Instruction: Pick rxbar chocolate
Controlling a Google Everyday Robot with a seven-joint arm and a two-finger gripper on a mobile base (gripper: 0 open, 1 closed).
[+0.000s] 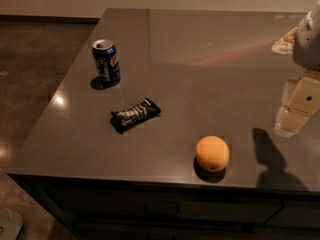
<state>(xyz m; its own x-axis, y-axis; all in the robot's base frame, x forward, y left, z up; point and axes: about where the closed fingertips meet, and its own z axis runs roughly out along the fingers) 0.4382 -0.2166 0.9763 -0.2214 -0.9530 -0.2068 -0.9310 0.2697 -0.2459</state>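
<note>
**Gripper Far From the Bar, Two Decoys in the Way**

Camera view: The rxbar chocolate [135,115] lay flat on the grey tabletop [200,59], left of centre. It was turned at a slant, with its right end a little farther back than its left. Nothing touched it. A blue soda can [106,62] stood upright behind it and to the left, near but apart. An orange [212,153] sat closer to the front edge, to the bar's right and also apart.

The gripper [296,109] hung at the right edge of the view, above the tabletop and well apart from the bar. It held nothing, and its shadow [270,154] fell on the surface below. The gripper was fully open.

The pick had not yet begun, and the whole reach across the tabletop remained.

Several things could go wrong from here:
- A low, straight sweep toward the bar would likely pass close to the orange, which could roll off the front edge if nudged.
- The bar was thin and its wrapper glossy, so a gripper closing too high might skid it along the smooth surface rather than catch it.
- Not matching the bar's slant could pinch only a crimped end.
- Overshooting to the rear left could tip the can.
</note>
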